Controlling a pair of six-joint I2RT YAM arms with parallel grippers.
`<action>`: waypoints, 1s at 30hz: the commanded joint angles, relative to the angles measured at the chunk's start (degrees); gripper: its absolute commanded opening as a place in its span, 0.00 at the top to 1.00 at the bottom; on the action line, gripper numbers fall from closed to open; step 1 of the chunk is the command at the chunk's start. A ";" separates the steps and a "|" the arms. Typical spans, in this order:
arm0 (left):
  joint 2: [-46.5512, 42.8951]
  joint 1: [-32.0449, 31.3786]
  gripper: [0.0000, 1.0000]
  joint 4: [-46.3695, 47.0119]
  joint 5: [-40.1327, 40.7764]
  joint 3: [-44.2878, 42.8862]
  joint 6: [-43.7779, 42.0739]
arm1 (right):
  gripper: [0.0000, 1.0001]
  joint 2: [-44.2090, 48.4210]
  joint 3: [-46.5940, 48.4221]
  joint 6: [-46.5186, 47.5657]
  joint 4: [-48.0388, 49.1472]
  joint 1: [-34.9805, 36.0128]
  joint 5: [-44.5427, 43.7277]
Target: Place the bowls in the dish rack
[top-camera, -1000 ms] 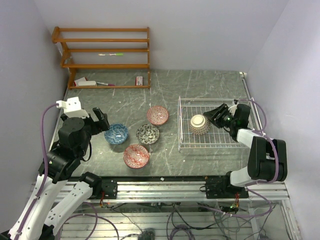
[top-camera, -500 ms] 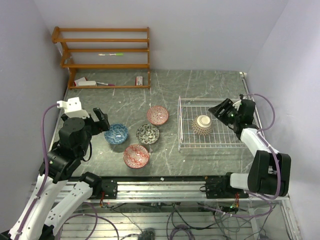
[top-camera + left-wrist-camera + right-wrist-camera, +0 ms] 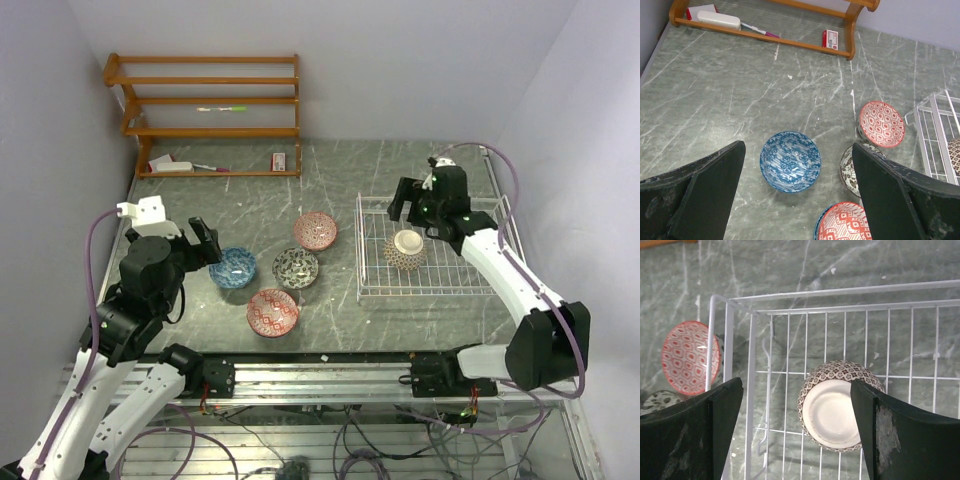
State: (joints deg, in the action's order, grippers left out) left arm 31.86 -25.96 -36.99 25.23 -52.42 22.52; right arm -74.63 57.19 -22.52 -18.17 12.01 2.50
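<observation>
A beige-brown bowl [image 3: 405, 248] [image 3: 837, 411] lies upside down inside the white wire dish rack [image 3: 372, 290] [image 3: 755, 370], pale base up. My right gripper [image 3: 412, 205] [image 3: 797, 432] hovers over it, open, holding nothing. On the table left of the rack sit a blue bowl [image 3: 232, 267] [image 3: 790, 161], a black-and-white bowl [image 3: 296, 267] [image 3: 847, 170], a far red bowl [image 3: 315, 230] [image 3: 881, 124] and a near red bowl [image 3: 272, 312] [image 3: 842, 222]. My left gripper [image 3: 203, 240] [image 3: 797, 200] stands open above the blue bowl, apart from it.
An orange wooden shelf [image 3: 210, 105] stands at the back left, with a white case [image 3: 718, 20], a pen [image 3: 759, 31] and a small red box [image 3: 830, 39] on its lowest board. Purple walls close in on both sides.
My right gripper has let go of the beige-brown bowl, opened wide and swung from the rack's right side to above its back. The bowl now rests base up in the rack. The left arm has barely moved.
</observation>
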 commanded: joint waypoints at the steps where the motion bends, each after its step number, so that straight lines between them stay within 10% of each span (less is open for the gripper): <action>1: -0.56 0.49 0.01 1.25 -0.81 -0.26 -0.64 | 0.11 -3.74 3.65 3.63 -8.48 5.00 -15.27; 26: -2.82 0.47 0.01 -0.18 0.22 1.00 -2.66 | 0.00 -3.39 -1.19 -16.06 -25.68 12.15 -52.86; 30: -2.68 0.47 0.01 -0.51 0.11 0.77 -2.67 | 0.00 1.62 -2.43 -13.14 -21.84 12.15 -47.30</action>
State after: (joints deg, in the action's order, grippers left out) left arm 29.50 -25.96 -37.28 25.67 -51.88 20.75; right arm -77.84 55.96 -33.69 -40.32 24.34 -43.62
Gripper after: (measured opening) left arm 0.992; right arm 0.996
